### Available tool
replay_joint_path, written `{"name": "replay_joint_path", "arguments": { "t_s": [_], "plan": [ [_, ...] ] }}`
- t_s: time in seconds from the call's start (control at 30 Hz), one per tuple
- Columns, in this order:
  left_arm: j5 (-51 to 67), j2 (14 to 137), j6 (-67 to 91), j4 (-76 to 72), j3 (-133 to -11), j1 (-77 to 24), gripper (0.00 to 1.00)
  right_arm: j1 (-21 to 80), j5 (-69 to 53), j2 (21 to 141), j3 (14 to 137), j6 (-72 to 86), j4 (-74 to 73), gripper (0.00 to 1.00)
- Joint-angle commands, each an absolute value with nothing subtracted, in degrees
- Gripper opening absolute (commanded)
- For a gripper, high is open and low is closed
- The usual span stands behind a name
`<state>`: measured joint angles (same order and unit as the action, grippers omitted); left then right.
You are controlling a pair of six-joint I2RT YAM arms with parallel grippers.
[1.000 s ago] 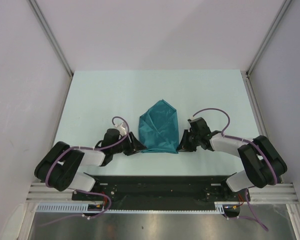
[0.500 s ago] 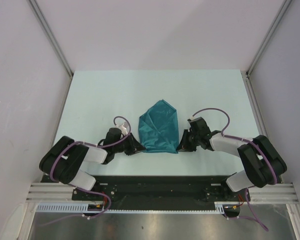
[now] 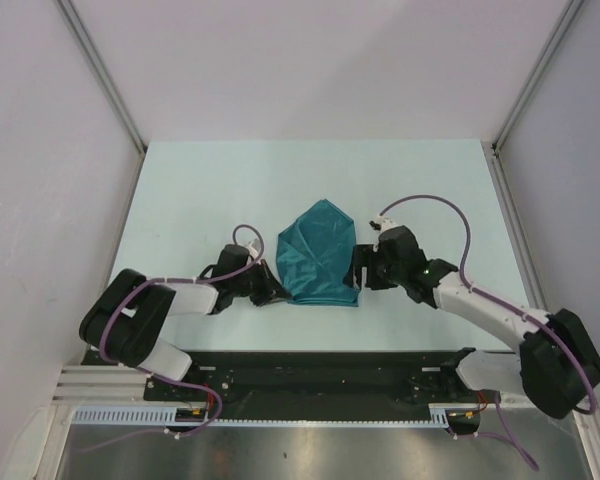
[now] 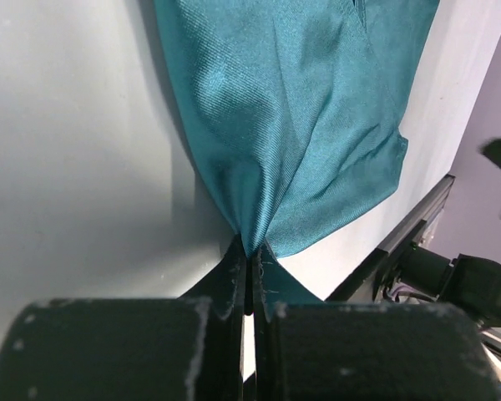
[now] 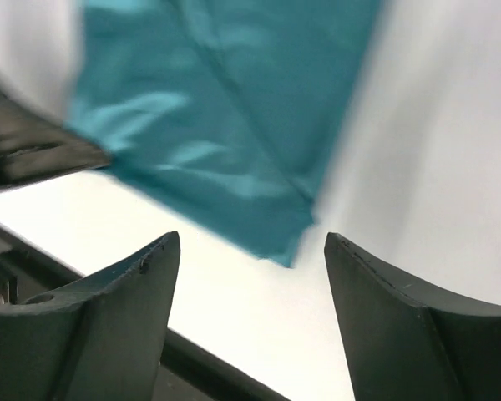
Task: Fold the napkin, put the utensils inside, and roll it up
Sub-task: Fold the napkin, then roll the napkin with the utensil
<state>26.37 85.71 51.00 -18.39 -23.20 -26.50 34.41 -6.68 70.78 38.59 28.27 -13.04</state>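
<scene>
Left wrist view has the left gripper (image 4: pixel 249 255) in the foreground, its jaws pressed together on one corner of the teal, slightly shiny soft cloth napkin (image 4: pixel 292 125). The fabric bunches into creases at the pinch and fans out ahead of the fingers over the pale, smooth table (image 4: pixel 75 150). On the right wrist camera, the right gripper (image 5: pixel 250 240) stands spread wide and holds nothing. A blurred folded corner of the napkin lies just ahead, between its fingertips and touching neither. From above, the napkin sits between both grippers, its pointed end facing away from them.
</scene>
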Motion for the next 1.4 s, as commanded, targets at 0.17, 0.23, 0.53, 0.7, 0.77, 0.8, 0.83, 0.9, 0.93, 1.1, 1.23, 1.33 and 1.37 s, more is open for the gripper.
{"name": "replay_joint_path", "arguments": {
  "t_s": [0.17, 0.23, 0.53, 0.7, 0.77, 0.8, 0.83, 0.9, 0.93, 1.1, 1.23, 1.33, 1.37],
  "plan": [
    [33.57, 85.78, 50.8, -14.41, -26.19, -22.94, 0.0, 56.56, 15.09, 71.88, 43.67, 13.63, -3.26, 0.79],
    [35.33, 86.22, 51.67, -15.03, -26.02, -22.41, 0.0, 59.75, 19.13, 74.69, 44.91, 11.53, -0.62, 0.79],
    [41.47, 89.12, 54.75, -17.4, -25.14, -19.6, 0.0, 71.63, 28.39, 90.25, 50.88, 2.64, 9.14, 0.79],
    [43.68, 90.96, 55.37, -18.63, -24.79, -18.37, 0.0, 74.09, 29.97, 96.4, 52.47, 0.18, 12.04, 0.78],
    [44.03, 91.14, 55.63, -18.81, -24.79, -18.19, 0.0, 74.79, 30.94, 97.9, 53.17, -1.13, 12.65, 0.78],
    [44.29, 91.32, 56.07, -19.07, -24.7, -18.02, 0.0, 75.06, 30.94, 99.22, 53.43, -1.93, 13.27, 0.78],
    [44.47, 91.41, 56.34, -19.33, -24.7, -17.76, 0.0, 75.23, 30.68, 99.84, 53.61, -2.28, 13.62, 0.78],
    [44.82, 91.67, 56.43, -19.34, -24.87, -17.4, 0.0, 75.5, 31.2, 101.85, 54.31, -2.98, 14.15, 0.78],
    [44.82, 91.58, 56.34, -19.16, -25.05, -17.32, 0.0, 75.59, 31.72, 102.74, 54.58, -3.08, 14.15, 0.78],
    [45.79, 91.67, 55.81, -18.2, -25.22, -16.44, 0.0, 75.94, 39.44, 106.78, 56.6, -2.9, 12.4, 0.75],
    [46.32, 91.93, 54.67, -16.88, -25.75, -15.82, 0.0, 75.94, 44.9, 108.8, 56.78, -1.59, 10.73, 0.65],
    [46.76, 92.11, 54.41, -16.35, -26.02, -15.47, 0.0, 75.5, 47.98, 109.07, 55.81, -0.27, 9.49, 0.57],
    [46.93, 92.02, 54.14, -16.17, -26.1, -15.29, 0.0, 75.15, 48.25, 108.81, 55.46, -0.26, 8.97, 0.56]
  ]
}}
